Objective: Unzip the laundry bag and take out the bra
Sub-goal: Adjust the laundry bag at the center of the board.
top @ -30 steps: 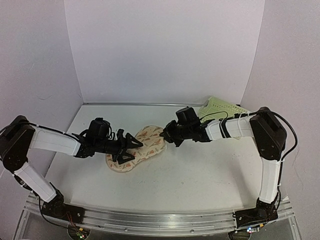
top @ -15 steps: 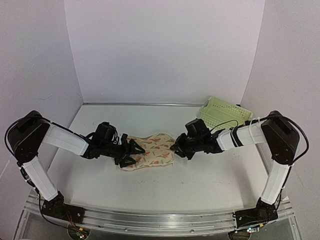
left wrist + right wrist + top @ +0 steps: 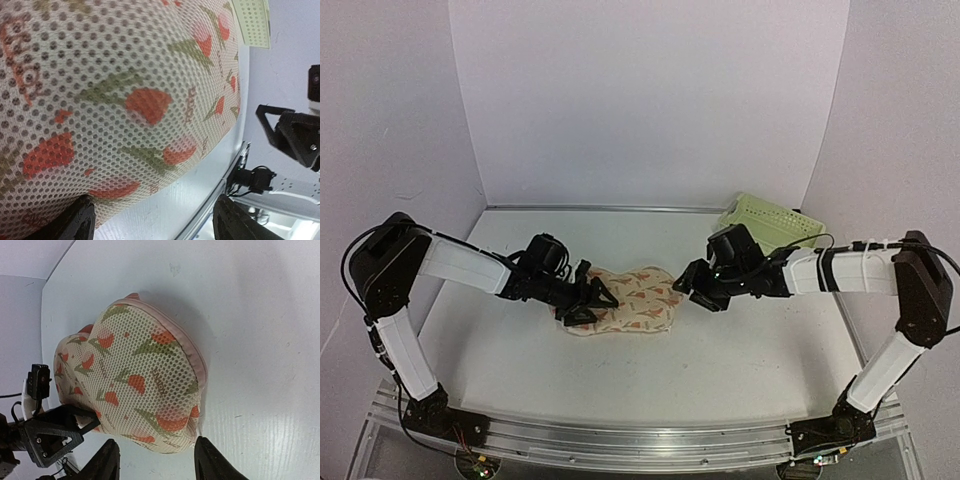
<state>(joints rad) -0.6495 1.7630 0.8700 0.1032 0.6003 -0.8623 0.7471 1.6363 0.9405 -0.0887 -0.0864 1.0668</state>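
Right gripper (image 3: pixel 692 287), jaws newly spread, has released the laundry bag (image 3: pixel 635 305) at 3 o'clock; left gripper (image 3: pixel 588 303) gapes over its 9 o'clock end; zip (image 3: pixel 192 352) apparently unopened.

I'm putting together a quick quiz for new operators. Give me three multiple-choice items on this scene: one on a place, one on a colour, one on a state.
1. Where does the green basket stand?
A) far right corner of the table
B) near left edge
C) the middle

2. What colour are the leaf prints on the laundry bag?
A) blue
B) orange-red
C) black

3. How is the right gripper?
A) shut on the bag
B) shut on the basket
C) open, beside the bag's end

Key: 1 A, it sits by the back wall at right; 2 B, both wrist views show orange-red on beige; 3 C, its fingers stand apart, off the bag.
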